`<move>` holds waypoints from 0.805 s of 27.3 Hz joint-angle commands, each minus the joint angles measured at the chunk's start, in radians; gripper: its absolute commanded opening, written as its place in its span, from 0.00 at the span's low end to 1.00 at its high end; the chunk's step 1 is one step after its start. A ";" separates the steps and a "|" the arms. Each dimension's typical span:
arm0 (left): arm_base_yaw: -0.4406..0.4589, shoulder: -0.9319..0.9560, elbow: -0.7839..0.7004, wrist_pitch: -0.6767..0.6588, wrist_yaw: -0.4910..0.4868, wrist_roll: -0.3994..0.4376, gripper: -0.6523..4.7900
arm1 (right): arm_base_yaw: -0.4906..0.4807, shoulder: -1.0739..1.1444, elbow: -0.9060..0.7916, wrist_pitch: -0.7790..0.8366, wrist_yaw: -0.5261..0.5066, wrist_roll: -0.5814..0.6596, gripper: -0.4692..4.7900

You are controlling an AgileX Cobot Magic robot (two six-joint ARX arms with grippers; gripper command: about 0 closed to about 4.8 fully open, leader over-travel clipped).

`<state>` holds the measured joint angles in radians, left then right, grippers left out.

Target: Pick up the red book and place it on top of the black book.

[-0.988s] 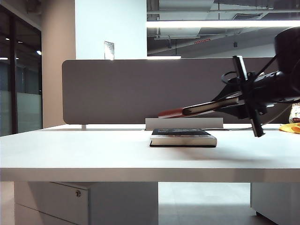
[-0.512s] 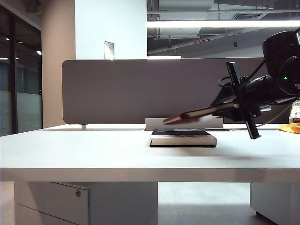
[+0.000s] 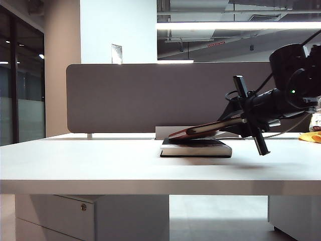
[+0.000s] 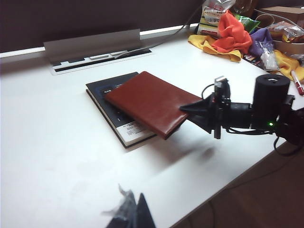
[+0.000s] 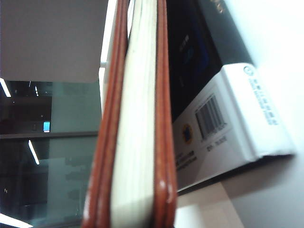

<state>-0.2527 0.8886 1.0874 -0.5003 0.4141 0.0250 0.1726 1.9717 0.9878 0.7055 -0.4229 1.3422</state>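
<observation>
Red book (image 4: 148, 102) held at one short edge by the right gripper (image 4: 203, 109), jaws clamped on it, cover flat side up. Book is tilted: free end low over the black book (image 4: 113, 105), gripped end higher and overhanging the black book's near edge. In the exterior view the free end (image 3: 183, 133) looks to be at or just above the black book's (image 3: 195, 148) top; contact cannot be told. Right wrist view: pale page edges (image 5: 135, 123) between maroon covers, black book's barcode end (image 5: 223, 118) just beside.

Black book lies flat on the white table (image 3: 100, 160), in front of a grey cable tray (image 4: 92, 45).

Left gripper (image 4: 133, 216) hangs well apart, above bare table; only dark finger tips show, jaws shut.

Coloured cloths (image 4: 230, 31) are piled at the table's far corner.
</observation>
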 commanded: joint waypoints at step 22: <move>0.002 -0.002 0.006 -0.023 -0.003 0.002 0.11 | 0.010 0.075 0.159 -0.059 0.029 0.019 0.09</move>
<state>-0.2523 0.8886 1.0874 -0.5289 0.4137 0.0257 0.1822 2.0560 1.1297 0.6319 -0.3965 1.3621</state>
